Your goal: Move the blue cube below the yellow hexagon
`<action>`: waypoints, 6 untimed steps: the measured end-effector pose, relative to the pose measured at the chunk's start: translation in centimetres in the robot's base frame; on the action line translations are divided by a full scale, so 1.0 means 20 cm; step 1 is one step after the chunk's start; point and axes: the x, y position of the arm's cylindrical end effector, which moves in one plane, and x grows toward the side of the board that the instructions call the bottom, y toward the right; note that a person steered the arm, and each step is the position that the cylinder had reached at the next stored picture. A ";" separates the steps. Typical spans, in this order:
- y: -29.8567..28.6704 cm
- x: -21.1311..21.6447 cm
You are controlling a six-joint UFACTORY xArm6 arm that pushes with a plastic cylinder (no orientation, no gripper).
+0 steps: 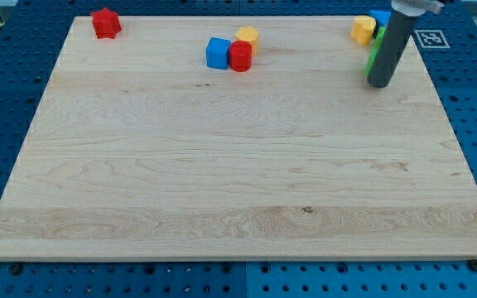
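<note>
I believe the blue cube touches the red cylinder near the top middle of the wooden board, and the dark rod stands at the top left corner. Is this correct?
Not entirely. The camera view shows the blue cube touching the red cylinder near the top middle of the wooden board, as you say, but the dark rod stands near the top right corner, my tip beside the green block.

Pretty bright, even overhead light on the wooden board — no harsh glare, just short soft shadows under the blocks. Focus is decent throughout, though the rod looks slightly soft.
</note>
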 end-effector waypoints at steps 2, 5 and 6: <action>-0.17 -0.04; -1.44 -0.06; -1.57 -0.26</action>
